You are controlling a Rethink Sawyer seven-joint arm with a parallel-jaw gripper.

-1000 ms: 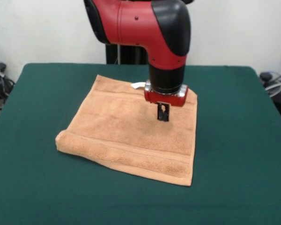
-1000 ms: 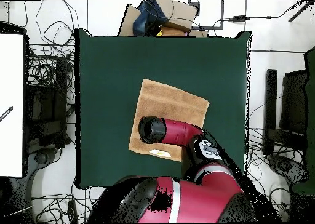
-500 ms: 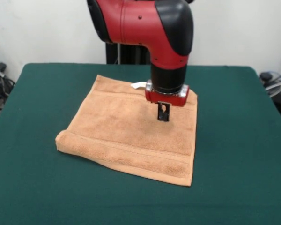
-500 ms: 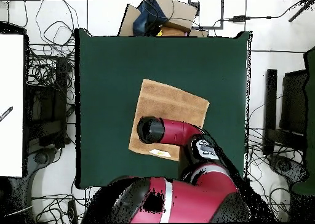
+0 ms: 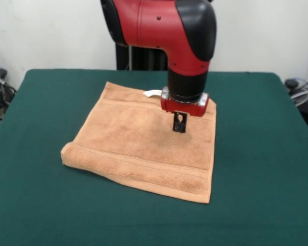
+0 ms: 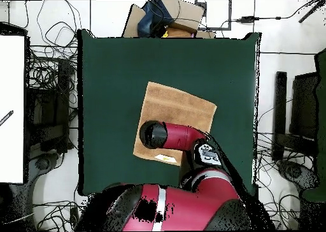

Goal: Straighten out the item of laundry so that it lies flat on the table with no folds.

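Observation:
The item of laundry, a tan towel point(image 5: 138, 146), lies spread near the middle of the green table point(image 5: 36, 205). Its front-left edge is rolled under into a thick fold point(image 5: 72, 154), and a small white tag point(image 5: 152, 94) shows at its far edge. My gripper point(image 5: 179, 124) hangs straight down over the towel's far-right part, just above the cloth, shut and holding nothing. From overhead, the towel point(image 6: 181, 105) sits on the table point(image 6: 108, 76), and the arm's red and black wrist point(image 6: 153, 134) covers the gripper and the towel's lower part.
Cables and equipment lie on the floor around the table point(image 6: 44, 83). A cardboard box point(image 6: 167, 16) stands beyond the table's top edge in the overhead view. Wide green surface surrounds the towel on all sides.
The arm has drifted slightly to the right in the front view, with the gripper staying above the same part of the towel. The towel has not moved.

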